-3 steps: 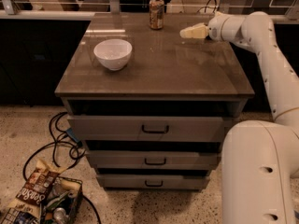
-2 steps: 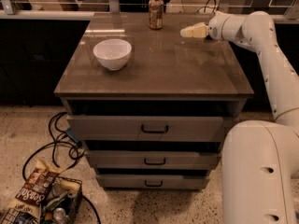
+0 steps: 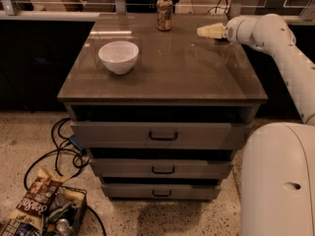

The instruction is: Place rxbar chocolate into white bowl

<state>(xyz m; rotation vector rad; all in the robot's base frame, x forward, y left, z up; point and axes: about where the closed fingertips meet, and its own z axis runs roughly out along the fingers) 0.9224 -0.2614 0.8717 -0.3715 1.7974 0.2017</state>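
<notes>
The white bowl (image 3: 118,56) stands upright on the left part of the grey cabinet top (image 3: 182,68), and nothing shows inside it. My gripper (image 3: 207,31) is at the end of the white arm (image 3: 268,33), low over the back right of the top, pointing left, well to the right of the bowl. The rxbar chocolate is partly visible under the gripper. A dark bar shows in part on the top, not in the gripper.
A tan drink can (image 3: 164,14) stands upright at the back middle, left of the gripper. The cabinet has three drawers (image 3: 162,135). Cables (image 3: 59,154) and a basket of snack bags (image 3: 42,210) lie on the floor at the left. My white base (image 3: 280,181) fills the lower right.
</notes>
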